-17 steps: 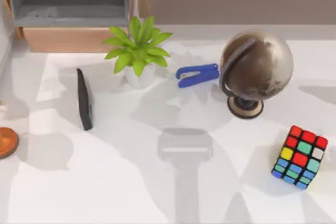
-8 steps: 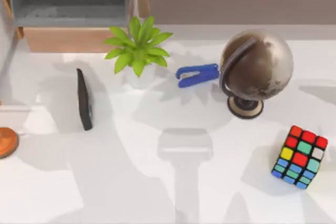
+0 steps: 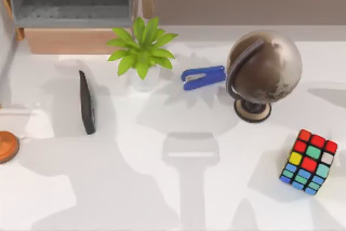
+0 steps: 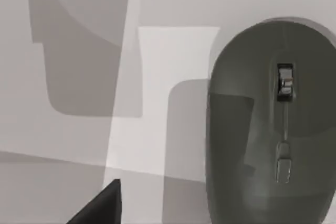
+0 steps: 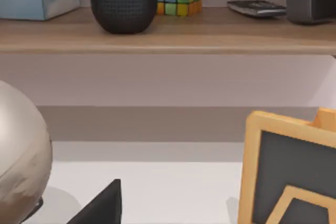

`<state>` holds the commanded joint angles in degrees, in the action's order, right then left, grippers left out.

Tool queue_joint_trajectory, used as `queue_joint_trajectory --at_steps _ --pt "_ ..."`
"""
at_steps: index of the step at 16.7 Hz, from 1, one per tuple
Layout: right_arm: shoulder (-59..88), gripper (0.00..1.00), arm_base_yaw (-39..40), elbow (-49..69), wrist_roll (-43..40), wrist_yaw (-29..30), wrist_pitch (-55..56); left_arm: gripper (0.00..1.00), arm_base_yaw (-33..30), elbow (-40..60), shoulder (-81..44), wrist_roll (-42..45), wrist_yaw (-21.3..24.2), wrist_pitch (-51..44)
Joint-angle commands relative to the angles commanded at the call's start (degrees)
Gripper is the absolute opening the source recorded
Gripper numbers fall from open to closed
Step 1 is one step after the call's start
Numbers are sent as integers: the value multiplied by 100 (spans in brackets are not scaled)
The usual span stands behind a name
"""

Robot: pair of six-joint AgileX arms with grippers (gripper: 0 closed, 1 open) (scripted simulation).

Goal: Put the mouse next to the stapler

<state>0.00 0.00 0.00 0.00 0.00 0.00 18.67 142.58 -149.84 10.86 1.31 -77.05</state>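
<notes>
Here, stapler (image 3: 203,77) between plant (image 3: 141,50) and globe (image 3: 263,68), end effector grip states unclear.

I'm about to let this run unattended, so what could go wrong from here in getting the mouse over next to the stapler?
1. The stapler lies wedged between the potted plant and the globe, so a carried mouse or an arm could well brush the leaves or bump the globe.
2. The left wrist view looks down on the mouse, whose smooth rounded shell might slip from a two-finger pinch.
3. The thin black slab stands on edge on the table's left and might be tipped on the way across.
</notes>
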Motion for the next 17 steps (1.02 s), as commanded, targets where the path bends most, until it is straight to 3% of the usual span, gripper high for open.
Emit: queue_joint_trajectory --at_steps 17 --pt "0 100 0 0 0 0 0 100 -11 -544 -33 4 5 607"
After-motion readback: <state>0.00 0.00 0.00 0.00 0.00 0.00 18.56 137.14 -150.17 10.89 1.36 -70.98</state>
